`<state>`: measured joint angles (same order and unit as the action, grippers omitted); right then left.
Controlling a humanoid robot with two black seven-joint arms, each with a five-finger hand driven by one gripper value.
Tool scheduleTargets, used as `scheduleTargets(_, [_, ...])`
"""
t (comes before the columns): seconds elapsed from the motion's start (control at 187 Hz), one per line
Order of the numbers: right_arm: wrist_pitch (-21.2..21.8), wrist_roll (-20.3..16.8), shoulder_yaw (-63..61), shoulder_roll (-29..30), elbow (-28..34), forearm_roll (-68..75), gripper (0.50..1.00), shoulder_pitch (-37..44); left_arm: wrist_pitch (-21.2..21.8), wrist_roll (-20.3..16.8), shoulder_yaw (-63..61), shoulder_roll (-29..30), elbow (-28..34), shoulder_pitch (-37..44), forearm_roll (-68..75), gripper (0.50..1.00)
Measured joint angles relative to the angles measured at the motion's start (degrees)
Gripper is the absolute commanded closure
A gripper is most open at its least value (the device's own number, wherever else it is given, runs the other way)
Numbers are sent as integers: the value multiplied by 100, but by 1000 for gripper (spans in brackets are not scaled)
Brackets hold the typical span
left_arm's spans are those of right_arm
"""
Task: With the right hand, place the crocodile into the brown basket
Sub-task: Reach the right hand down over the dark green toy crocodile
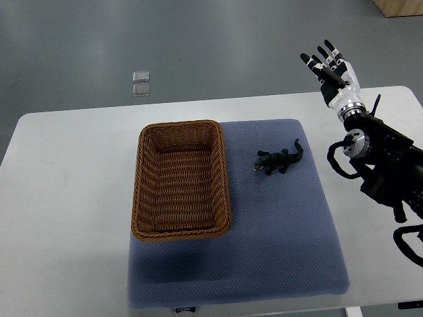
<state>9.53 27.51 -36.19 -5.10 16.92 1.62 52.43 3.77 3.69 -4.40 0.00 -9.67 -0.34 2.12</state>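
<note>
A small dark green toy crocodile [279, 160] lies on the blue mat [277, 238], its head pointing left toward the basket. The brown wicker basket [147, 191] stands on the mat's left part, holding nothing. My right hand [328, 64] is raised beyond the table's far right corner, well above and right of the crocodile. Its fingers are spread and hold nothing. The right arm [380, 162] runs in from the right edge. No left arm shows.
The white table [66, 218] carries the mat and basket. Two small clear squares [141, 83] lie on the grey floor beyond the table. A wooden box corner [400, 6] shows at the top right.
</note>
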Motion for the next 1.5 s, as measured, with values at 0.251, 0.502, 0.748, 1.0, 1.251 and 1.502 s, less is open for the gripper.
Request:
scheduleTargets(0.251, [-374,-7,130,-331,530,-369,568,87,0,0,0,0,0,-1,0,500])
scheduleTargets(0.502, [-715,-228,491,-1152,1366,-2592,568,386,0,0,0,0,0,-1,0,500])
scheduleTargets(0.748, [-417,-251,1640,-1926,2030,-4873,568,916,2,0,0,0,0,-1,0,500])
scheduleTargets(1.0, [616,-21,2807,-2771,3089,-6891,568,2031,2,0,0,0,0,-2,-1,500])
scheduleTargets(1.251, [1316,112,3899,-2871,3692,-8181,568,2935,2,0,1,0,0,-2,-1,500])
scheduleTargets(1.502, [1242,-133,4753,-2309,3738,-8462,570,3029,0,-1,1,0,0,-3,-1,500])
